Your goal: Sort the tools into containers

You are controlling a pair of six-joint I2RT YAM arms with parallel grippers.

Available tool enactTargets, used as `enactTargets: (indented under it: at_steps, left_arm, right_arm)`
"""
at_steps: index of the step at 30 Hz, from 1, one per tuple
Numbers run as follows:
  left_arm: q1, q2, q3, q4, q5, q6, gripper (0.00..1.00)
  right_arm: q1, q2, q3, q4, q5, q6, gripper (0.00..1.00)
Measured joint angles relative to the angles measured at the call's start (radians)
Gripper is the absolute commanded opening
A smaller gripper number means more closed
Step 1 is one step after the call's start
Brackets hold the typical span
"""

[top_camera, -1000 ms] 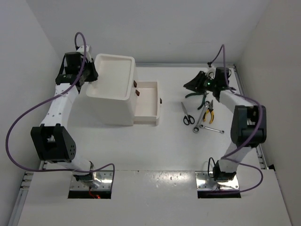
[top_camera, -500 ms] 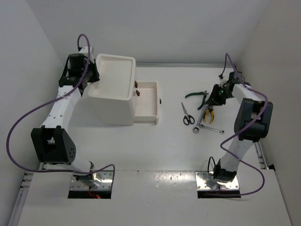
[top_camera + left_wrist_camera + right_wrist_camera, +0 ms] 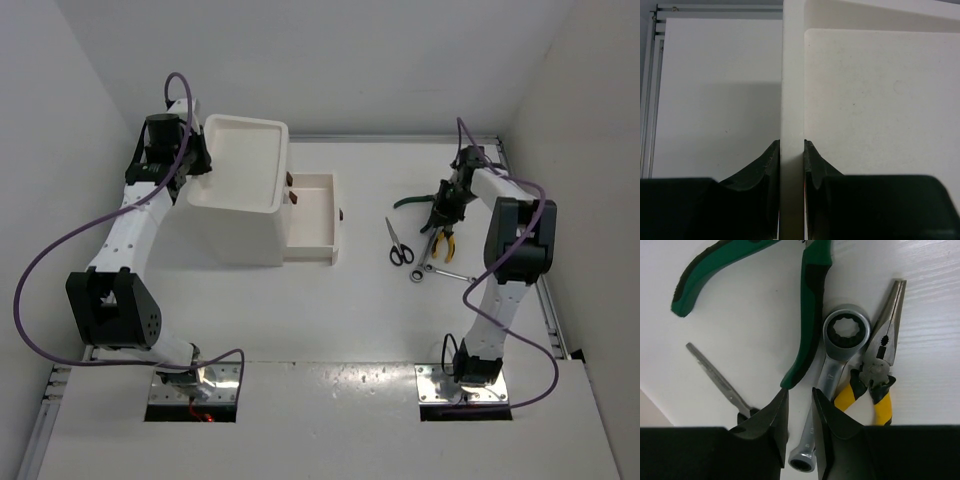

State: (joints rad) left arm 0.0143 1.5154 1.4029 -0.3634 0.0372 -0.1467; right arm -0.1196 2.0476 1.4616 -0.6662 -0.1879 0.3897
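1. The left gripper (image 3: 791,150) is at the left edge of the white box (image 3: 235,230). Its jaws are pressed onto the upright rim of the top tray (image 3: 880,90), pinching it.
2. One drawer (image 3: 312,212) stands pulled out on the box's right side. Its dark red handle (image 3: 342,213) faces the tools.
3. The right gripper (image 3: 800,392) hangs low over the tools on the right side of the bench (image 3: 330,310). Its jaws stand a narrow gap apart and pinch nothing; part of a wrench shows between them.
4. The green-handled pliers (image 3: 810,315) lie flat, with the end of one handle just at one jaw tip.
5. A silver wrench (image 3: 832,365) lies close beside that handle, and its shaft runs under the other jaw. The yellow-handled pliers (image 3: 879,390) lie just beside the wrench.
6. The black-handled scissors (image 3: 398,243) lie left of this group. A second wrench (image 3: 452,276) lies nearest the arm bases.
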Motion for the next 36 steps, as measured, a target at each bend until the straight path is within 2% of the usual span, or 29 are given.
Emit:
enactTargets:
  at_steps: [7, 16, 20, 27, 33, 36]
  left_arm:
    - [0.0, 0.0, 0.0, 0.0, 0.0, 0.0, 0.0]
    - [0.0, 0.0, 0.0, 0.0, 0.0, 0.0, 0.0]
    - [0.0, 0.0, 0.0, 0.0, 0.0, 0.0, 0.0]
    - [0.0, 0.0, 0.0, 0.002, 0.0, 0.0, 0.0]
    - [0.0, 0.001, 0.0, 0.002, 0.0, 0.0, 0.0]
    - [0.0, 0.001, 0.0, 0.002, 0.0, 0.0, 0.0]
  right_arm:
    - [0.025, 0.015, 0.01, -0.007, 0.093, 0.068, 0.34]
    - [0.028, 0.054, 0.038, 0.0, 0.099, 0.114, 0.34]
    - [0.036, 0.081, 0.058, 0.004, 0.098, 0.129, 0.29]
    - [0.051, 0.113, 0.07, 0.009, 0.106, 0.154, 0.28]
    - [0.058, 0.118, 0.082, 0.013, 0.169, 0.171, 0.27]
    - [0.059, 0.135, 0.109, 0.013, 0.205, 0.176, 0.11]
